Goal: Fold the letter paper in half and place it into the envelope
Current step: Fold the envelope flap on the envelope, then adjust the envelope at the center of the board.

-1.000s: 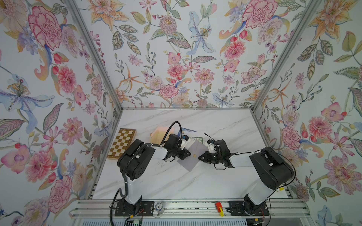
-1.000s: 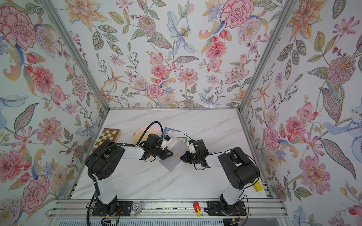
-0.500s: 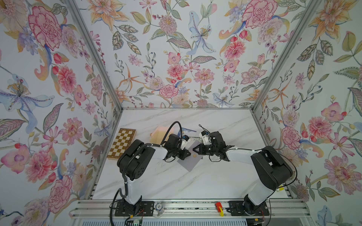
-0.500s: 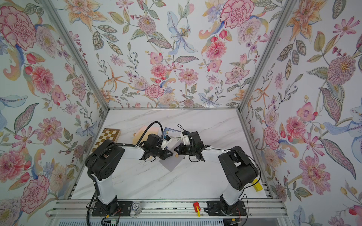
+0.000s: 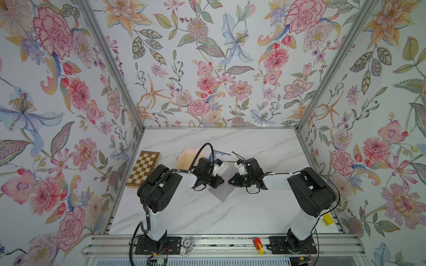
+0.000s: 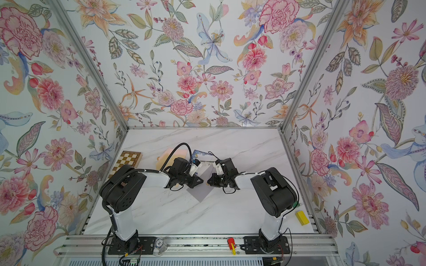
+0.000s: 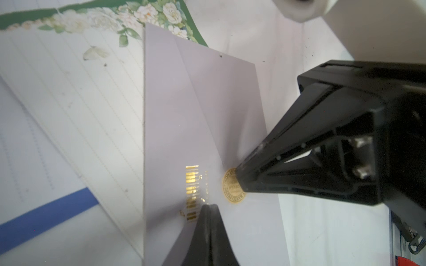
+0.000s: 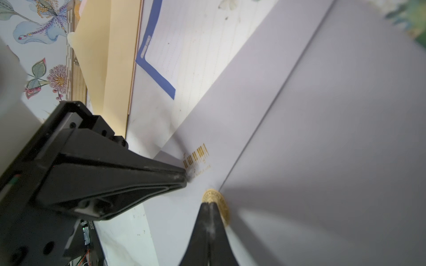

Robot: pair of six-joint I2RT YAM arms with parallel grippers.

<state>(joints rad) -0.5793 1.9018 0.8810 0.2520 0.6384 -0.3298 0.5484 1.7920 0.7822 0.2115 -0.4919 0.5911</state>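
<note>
Envelope, one, gold seal, one, chessboard, one

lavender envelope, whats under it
A floral-bordered lined sheet runs under the edge of the lavender envelope; a blue-bordered sheet lies beside it. How far either reaches beneath is covered, and so is the envelope's inside.

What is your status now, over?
Left gripper and right gripper shut, tips on envelope by gold seal. Flap looks closed. Lined paper outside, partly under it. Chessboard well aside.

Gold seal on envelope: "FRESH", rest illeg.
</note>
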